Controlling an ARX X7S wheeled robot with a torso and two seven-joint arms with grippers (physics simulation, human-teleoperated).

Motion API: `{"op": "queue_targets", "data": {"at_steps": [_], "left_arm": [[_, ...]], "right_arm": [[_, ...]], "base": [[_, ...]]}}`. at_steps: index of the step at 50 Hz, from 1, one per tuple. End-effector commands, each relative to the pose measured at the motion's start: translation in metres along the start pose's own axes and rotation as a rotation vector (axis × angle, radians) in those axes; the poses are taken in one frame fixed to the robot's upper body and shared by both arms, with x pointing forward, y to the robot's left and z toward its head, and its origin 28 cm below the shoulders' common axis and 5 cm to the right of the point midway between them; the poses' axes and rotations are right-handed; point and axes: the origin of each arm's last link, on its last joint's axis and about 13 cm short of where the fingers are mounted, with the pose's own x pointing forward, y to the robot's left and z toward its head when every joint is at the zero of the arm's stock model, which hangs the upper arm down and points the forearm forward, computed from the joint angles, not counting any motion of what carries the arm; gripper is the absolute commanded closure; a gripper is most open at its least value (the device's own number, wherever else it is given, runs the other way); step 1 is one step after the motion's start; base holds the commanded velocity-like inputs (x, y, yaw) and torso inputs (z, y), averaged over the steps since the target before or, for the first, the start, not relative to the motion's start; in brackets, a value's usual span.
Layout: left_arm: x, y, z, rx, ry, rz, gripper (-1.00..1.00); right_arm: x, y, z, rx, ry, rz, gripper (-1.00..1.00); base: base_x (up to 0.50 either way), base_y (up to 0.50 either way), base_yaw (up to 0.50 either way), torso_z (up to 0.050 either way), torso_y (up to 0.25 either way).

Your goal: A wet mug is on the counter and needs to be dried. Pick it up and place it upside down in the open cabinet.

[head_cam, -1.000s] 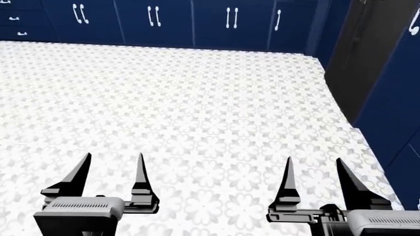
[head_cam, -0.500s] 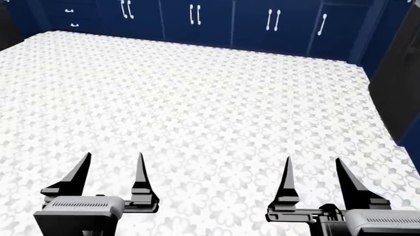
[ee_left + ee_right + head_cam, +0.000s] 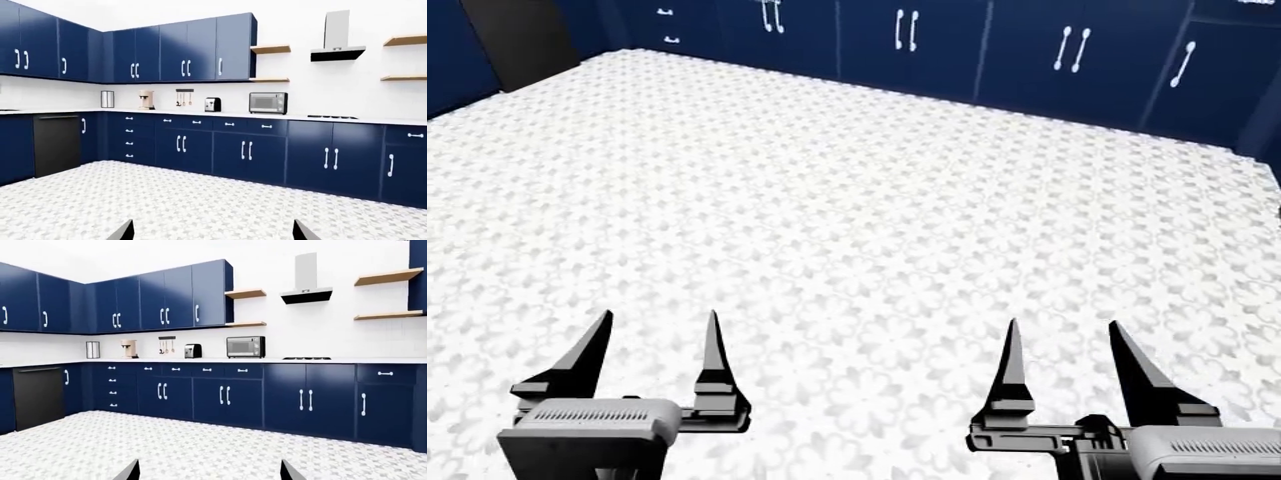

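The mug is out of view in every frame, and no open cabinet shows. The counter [image 3: 373,120] is a white worktop along the far walls over navy base units, also in the right wrist view as the counter [image 3: 200,360]. In the head view my left gripper [image 3: 659,318] and right gripper [image 3: 1064,325] hang side by side over the floral floor, both open with nothing between the fingers. Only the fingertips of the left gripper [image 3: 211,226] and the right gripper [image 3: 209,465] show in their wrist views, wide apart.
White floral floor [image 3: 854,200] fills the head view, edged by navy doors with white handles [image 3: 1068,50]. On the counter stand a microwave [image 3: 268,103], toaster [image 3: 213,104] and coffee machine [image 3: 146,99]. A black dishwasher front [image 3: 57,144], range hood [image 3: 337,50] and wooden shelves [image 3: 270,49] line the walls.
The head view has swung left: the row of navy doors slid to the right and a dark panel came in at the top left. Both grippers keep the same open pose.
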Motion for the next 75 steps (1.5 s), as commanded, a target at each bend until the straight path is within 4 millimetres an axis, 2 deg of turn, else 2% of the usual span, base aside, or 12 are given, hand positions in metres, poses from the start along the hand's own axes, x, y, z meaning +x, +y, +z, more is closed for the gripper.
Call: {"op": "queue_targets", "data": {"at_steps": [1, 23, 32, 75], "left_arm": [[-0.0004, -0.0001, 0.0000, 0.000, 0.000, 0.002, -1.00], [-0.0008, -0.0008, -0.0015, 0.001, 0.002, 0.002, -1.00], [-0.0041, -0.0007, -0.0017, 0.002, 0.003, 0.001, -1.00], [-0.0021, -0.0011, -0.0019, 0.006, 0.002, 0.003, -1.00]], "right_arm": [[-0.0002, 0.0001, 0.0001, -0.002, 0.000, 0.001, -1.00], [0.0003, -0.0003, 0.0002, 0.000, 0.003, 0.006, -1.00], [-0.0060, 0.0002, -0.0003, -0.001, 0.002, 0.007, -1.00], [-0.0040, 0.0007, -0.0003, -0.005, 0.002, 0.012, -1.00]], "base": [[0.00, 0.00, 0.50, 0.000, 0.000], [0.00, 0.00, 0.50, 0.000, 0.000], [0.00, 0.00, 0.50, 0.000, 0.000], [0.00, 0.00, 0.50, 0.000, 0.000]]}}
